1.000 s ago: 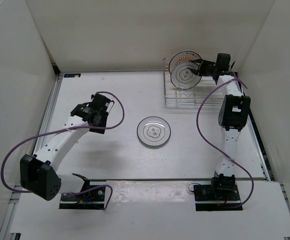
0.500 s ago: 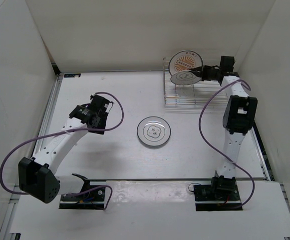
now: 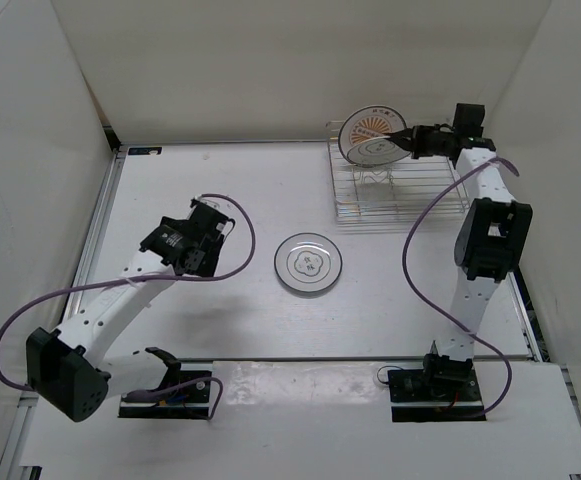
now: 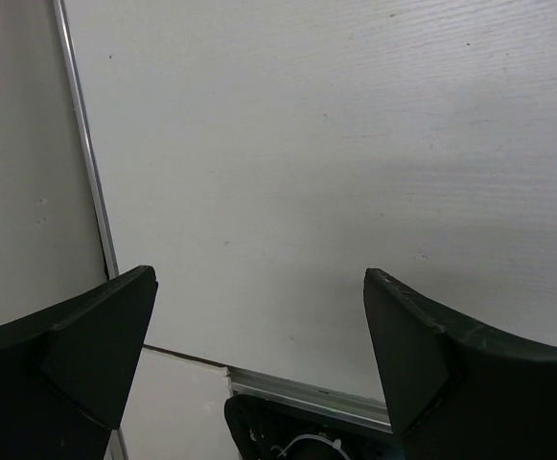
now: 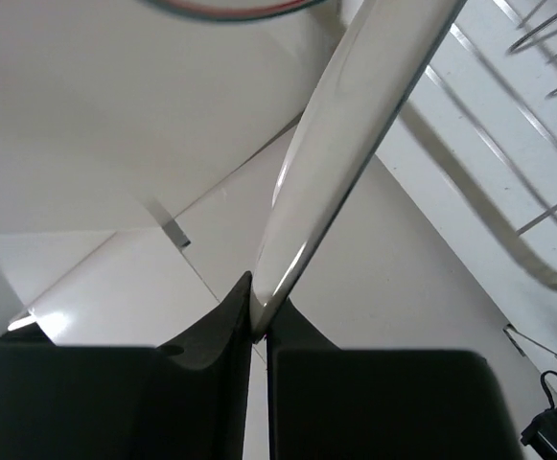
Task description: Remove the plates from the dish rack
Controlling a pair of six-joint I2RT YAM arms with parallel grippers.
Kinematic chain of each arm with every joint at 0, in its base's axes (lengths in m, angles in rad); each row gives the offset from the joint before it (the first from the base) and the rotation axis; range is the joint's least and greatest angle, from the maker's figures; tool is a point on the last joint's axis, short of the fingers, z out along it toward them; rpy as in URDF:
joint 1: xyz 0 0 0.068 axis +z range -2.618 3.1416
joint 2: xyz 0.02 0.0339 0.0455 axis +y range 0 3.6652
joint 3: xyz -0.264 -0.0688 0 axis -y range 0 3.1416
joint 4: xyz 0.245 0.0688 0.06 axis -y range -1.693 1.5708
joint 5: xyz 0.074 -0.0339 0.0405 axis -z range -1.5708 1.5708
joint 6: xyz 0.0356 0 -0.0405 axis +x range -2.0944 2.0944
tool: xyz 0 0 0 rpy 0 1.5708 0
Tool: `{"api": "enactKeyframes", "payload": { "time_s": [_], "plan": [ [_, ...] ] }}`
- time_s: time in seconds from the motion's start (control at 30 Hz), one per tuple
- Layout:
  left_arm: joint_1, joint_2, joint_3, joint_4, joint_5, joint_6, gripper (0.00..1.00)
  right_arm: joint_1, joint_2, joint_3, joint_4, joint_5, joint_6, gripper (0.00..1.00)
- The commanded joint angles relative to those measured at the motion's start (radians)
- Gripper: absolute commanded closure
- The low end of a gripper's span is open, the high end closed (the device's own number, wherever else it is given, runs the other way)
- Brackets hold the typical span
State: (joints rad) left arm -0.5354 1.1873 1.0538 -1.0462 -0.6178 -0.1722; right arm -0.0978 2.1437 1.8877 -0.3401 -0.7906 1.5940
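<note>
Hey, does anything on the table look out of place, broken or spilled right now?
Nothing looks spilled or damaged. The held white plate tilts above the dish rack, but the right gripper pinches its rim. The orange plate stands upright in the rack; the second white plate lies flat on the table.

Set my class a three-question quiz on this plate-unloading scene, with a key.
1. True or false: the left gripper has its jaws open and holds nothing.
2. What does the right gripper clamp over the dish rack?
3. The flat-lying plate rests: A in the dish rack; B on the table; C in the left gripper.
Key: 1 true; 2 a white plate, by its rim; 3 B.
</note>
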Motion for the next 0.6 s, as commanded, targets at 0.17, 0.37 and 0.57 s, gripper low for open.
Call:
{"api": "enactKeyframes", "payload": {
  "time_s": [0.17,0.37,0.57],
  "plan": [
    [-0.144,-0.034,-0.031,0.011,-0.111,0.022,0.00,-0.006,-0.182,0.036,0.012,-0.084,-0.061,1.00],
    [-0.257,-0.031,-0.012,-0.034,-0.207,-0.010,0.00,0.035,-0.152,0.422,-0.640,-0.087,-0.655,1.00],
    [-0.298,-0.035,-0.014,-0.051,-0.241,-0.018,0.00,0.241,-0.402,0.124,-0.838,0.181,-1.007,1.00]
  ]
}}
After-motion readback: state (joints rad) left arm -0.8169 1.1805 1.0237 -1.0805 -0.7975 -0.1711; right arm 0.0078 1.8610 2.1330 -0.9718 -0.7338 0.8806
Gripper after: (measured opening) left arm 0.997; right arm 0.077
